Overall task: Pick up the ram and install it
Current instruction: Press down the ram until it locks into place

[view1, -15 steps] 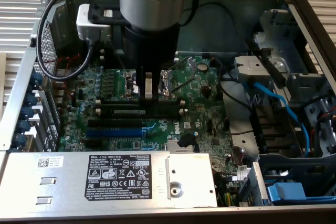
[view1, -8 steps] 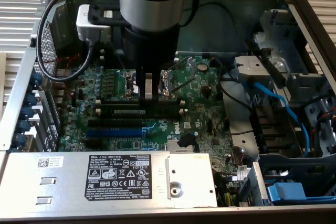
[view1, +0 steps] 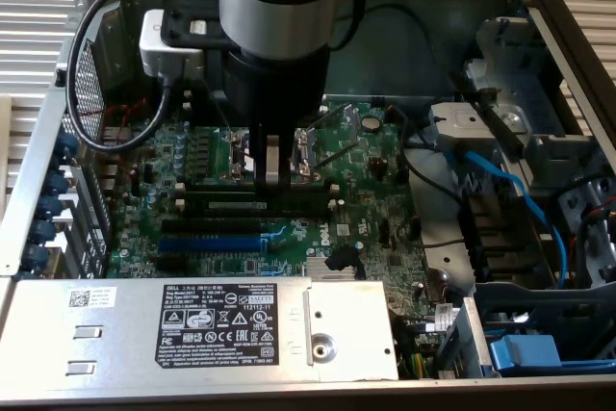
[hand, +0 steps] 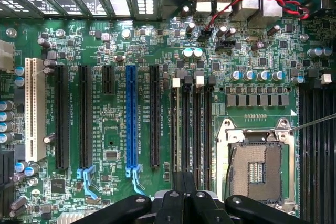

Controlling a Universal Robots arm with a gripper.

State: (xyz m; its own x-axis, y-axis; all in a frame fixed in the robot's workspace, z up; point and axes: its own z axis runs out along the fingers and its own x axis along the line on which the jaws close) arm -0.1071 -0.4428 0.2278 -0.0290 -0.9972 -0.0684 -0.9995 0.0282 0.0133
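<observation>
Pincer [view1: 270,176] is pinched together right over the ram [view1: 258,197] in its slot; you'd want even, straight-down pressure.

An open computer case [view1: 38,190] carries everything here. A green motherboard [view1: 366,190] lies flat on its floor, filling the middle. Along the case's near edge sits a silver power supply [view1: 125,334] with a large black label [view1: 217,326]. At the case's corner on the exterior view's right, a metal drive cage [view1: 539,141] stands with blue cables [view1: 500,175] running across it.
</observation>
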